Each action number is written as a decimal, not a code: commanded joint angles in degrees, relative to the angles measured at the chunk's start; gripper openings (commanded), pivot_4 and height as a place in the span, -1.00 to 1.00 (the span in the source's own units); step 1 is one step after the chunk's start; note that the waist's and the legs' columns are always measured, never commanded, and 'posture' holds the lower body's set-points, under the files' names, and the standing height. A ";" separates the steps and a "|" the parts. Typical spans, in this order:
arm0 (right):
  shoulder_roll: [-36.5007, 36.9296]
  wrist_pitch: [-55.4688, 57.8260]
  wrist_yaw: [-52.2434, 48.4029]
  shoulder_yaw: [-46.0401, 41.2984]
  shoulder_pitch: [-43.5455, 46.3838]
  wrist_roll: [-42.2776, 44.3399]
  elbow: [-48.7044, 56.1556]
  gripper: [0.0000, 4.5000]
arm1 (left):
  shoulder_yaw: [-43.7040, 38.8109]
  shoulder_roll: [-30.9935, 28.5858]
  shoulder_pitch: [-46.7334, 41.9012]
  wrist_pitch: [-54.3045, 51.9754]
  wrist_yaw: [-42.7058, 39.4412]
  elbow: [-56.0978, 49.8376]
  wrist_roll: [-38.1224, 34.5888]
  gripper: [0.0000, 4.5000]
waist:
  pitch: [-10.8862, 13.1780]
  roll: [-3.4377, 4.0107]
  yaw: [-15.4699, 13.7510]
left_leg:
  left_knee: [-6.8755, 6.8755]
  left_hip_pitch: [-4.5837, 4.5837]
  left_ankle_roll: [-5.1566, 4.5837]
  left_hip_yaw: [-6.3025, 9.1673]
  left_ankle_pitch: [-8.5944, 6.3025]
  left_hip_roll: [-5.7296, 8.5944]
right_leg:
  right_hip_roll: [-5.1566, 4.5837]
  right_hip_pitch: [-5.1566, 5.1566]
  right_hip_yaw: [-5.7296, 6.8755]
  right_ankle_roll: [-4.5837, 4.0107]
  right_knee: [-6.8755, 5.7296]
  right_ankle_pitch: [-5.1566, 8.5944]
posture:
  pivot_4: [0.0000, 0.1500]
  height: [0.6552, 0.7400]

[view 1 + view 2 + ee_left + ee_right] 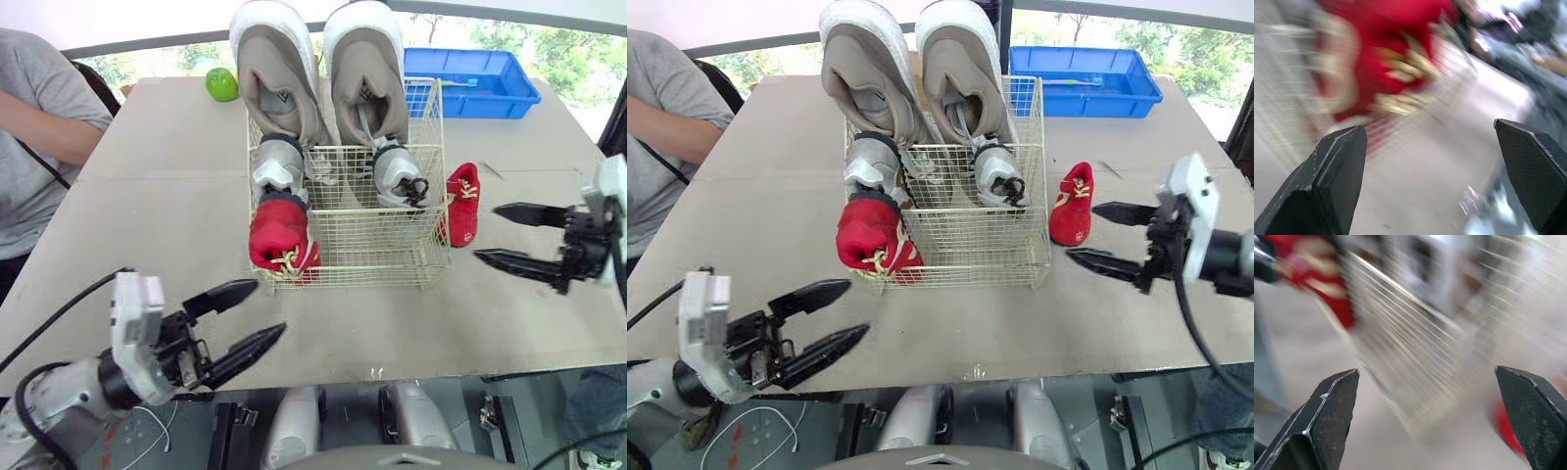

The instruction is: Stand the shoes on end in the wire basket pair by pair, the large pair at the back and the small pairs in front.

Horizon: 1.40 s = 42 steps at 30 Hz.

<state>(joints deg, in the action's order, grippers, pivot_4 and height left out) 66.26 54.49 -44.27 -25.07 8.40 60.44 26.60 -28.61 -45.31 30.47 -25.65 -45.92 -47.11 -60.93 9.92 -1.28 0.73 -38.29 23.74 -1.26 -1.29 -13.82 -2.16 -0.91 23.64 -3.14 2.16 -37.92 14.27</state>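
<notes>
Red is being shown twice from the left eye: one red shoe (279,238) is being propped on end at the front left of the wire basket (343,264), while its mate (462,204) is being borne by the bench (147,196) just outside the right wall. From the right eye, the right hand (1082,231), fingers apart, is being held beside that mate; a finger could be caught in the wire and the basket dragged. From the left wrist, the left hand (1427,129), also apart, is being pointed at the red shoe, which might be knocked out. From the right wrist, the basket wall is being faced closely.
</notes>
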 commanded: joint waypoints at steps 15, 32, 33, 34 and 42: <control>-19.46 2.86 10.50 28.63 42.79 -30.16 -48.35 0.92 | 6.40 0.31 -9.09 -0.33 3.44 -4.58 2.32 0.99 | 0.16 0.15 1.36 | 0.08 0.10 -0.06 -0.01 -0.03 -0.01 | 0.13 0.17 -0.12 0.21 -0.01 -0.13 | 1.00 1.00; -24.71 -9.39 -9.50 33.86 55.21 -47.02 -76.43 -0.99 | 9.52 1.32 -11.46 -0.93 8.17 -6.41 3.07 1.00 | 0.18 0.20 1.19 | 0.08 0.05 -0.06 -0.02 -0.03 0.01 | 0.03 0.09 0.00 0.17 -0.06 -0.14 | 1.00 1.00; -23.68 -8.56 -10.21 32.54 54.11 -46.22 -73.87 -0.99 | 9.68 1.24 -11.74 -0.99 8.18 -6.34 3.00 1.00 | 0.19 0.20 1.09 | 0.08 0.06 -0.06 -0.02 -0.03 0.02 | 0.01 0.09 0.00 0.17 -0.06 -0.14 | 1.00 1.00; -22.59 -7.44 -10.59 30.86 52.75 -45.15 -70.80 -0.99 | 9.82 1.09 -11.98 -1.03 7.99 -6.27 2.92 1.00 | 0.20 0.23 0.79 | 0.08 0.08 -0.06 -0.01 -0.03 0.02 | 0.01 0.09 0.02 0.18 -0.06 -0.14 | 1.00 1.00; -24.43 0.06 -6.43 -14.61 23.24 -14.26 -8.89 -0.99 | 8.09 -0.77 -14.30 -2.40 5.19 -2.80 -2.17 1.00 | 0.29 0.59 -0.91 | 0.21 0.34 -0.05 0.15 -0.04 -0.01 | 0.05 0.20 0.39 0.33 -0.08 -0.10 | 1.00 1.00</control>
<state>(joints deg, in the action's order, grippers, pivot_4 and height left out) 43.32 55.50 -53.16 -29.47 31.17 35.97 4.10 -18.63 -45.73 16.85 -28.44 -40.13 -49.67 -61.20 10.21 -0.69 -0.18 -38.05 24.05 -1.31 -1.13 -13.86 -2.21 -0.80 23.87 -2.79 2.49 -38.02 14.17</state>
